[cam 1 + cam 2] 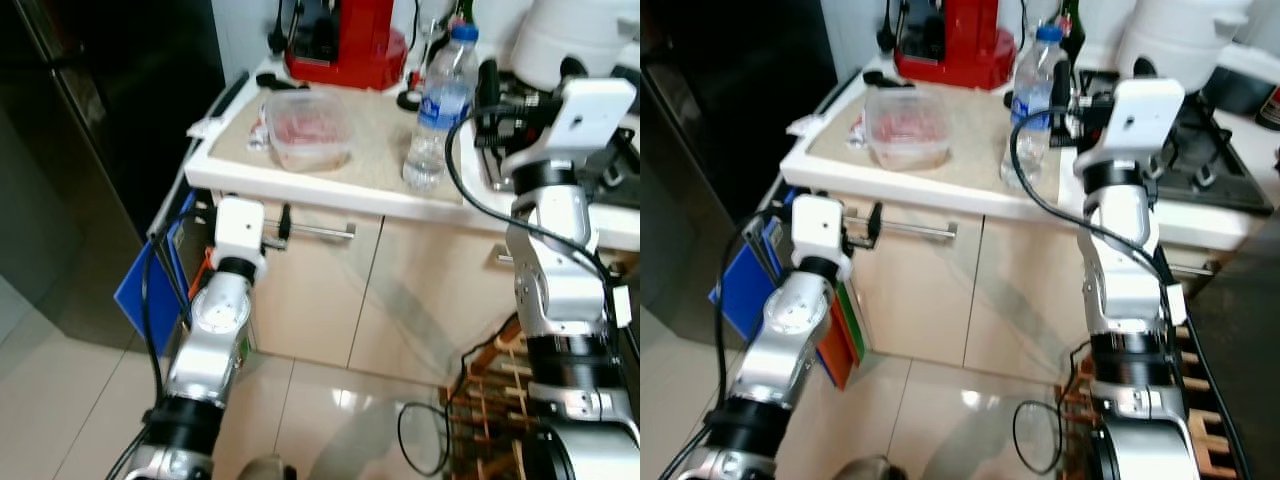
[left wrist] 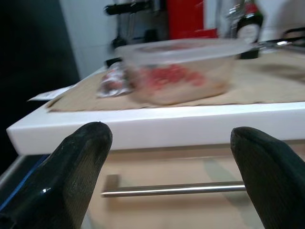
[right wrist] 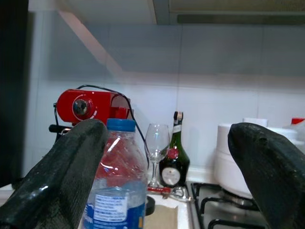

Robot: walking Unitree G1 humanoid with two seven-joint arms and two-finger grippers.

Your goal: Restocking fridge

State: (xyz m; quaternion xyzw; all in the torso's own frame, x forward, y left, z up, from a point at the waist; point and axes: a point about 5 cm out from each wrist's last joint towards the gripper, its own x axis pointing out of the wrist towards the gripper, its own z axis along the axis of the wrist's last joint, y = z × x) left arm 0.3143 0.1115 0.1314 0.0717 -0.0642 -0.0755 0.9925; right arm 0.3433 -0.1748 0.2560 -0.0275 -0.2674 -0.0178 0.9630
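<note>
Home kitchen: countertop (image 1: 400, 195), gas hob (image 1: 1200, 165) (wine bottle (image 3: 174, 162) behind)

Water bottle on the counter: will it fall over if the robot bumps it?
Probably, yes. The water bottle is tall and narrow, so a push near its blue cap could tip it. Its thin clear plastic may dent when the open right gripper squeezes.

A red machine (image 1: 345, 45) stands at the back of the bench (image 1: 330, 190). Beside it are a wine glass (image 3: 156, 143) and a dark bottle (image 3: 174, 162). A white pot (image 1: 1180, 35) sits over the hob (image 1: 1210, 165).
</note>
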